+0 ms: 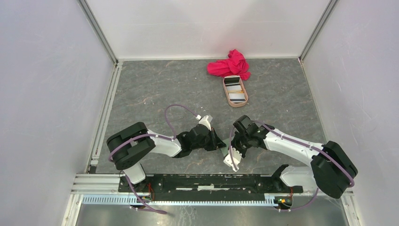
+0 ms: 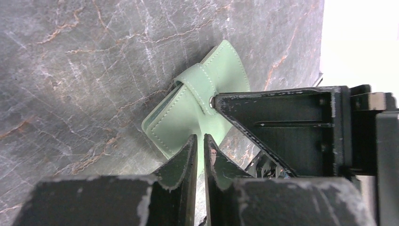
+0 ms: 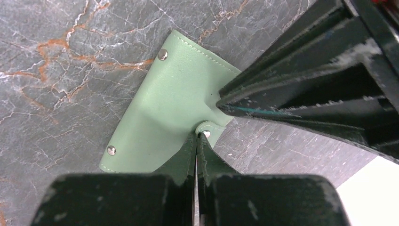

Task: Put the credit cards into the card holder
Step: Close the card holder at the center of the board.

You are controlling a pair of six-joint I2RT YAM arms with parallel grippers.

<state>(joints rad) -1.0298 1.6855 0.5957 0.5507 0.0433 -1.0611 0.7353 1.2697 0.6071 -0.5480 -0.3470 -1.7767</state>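
Observation:
The sage-green card holder [image 2: 188, 110] lies folded on the table between both arms, and only a sliver of it [image 1: 222, 148] shows from above. My left gripper [image 2: 200, 141] is shut on one edge of it, with green showing in the thin gap between the fingers. My right gripper [image 3: 196, 135] is shut, its tips touching the snap end of the strap [image 3: 203, 130]; whether it pinches the strap I cannot tell. The credit cards [image 1: 235, 88], pale with black stripes, lie in the tray far from both grippers.
The pinkish-tan oval tray [image 1: 226, 92] sits at the back, right of centre, with a crumpled red cloth [image 1: 230, 64] behind it. White walls close in the dark marbled table [image 1: 155, 89] on three sides.

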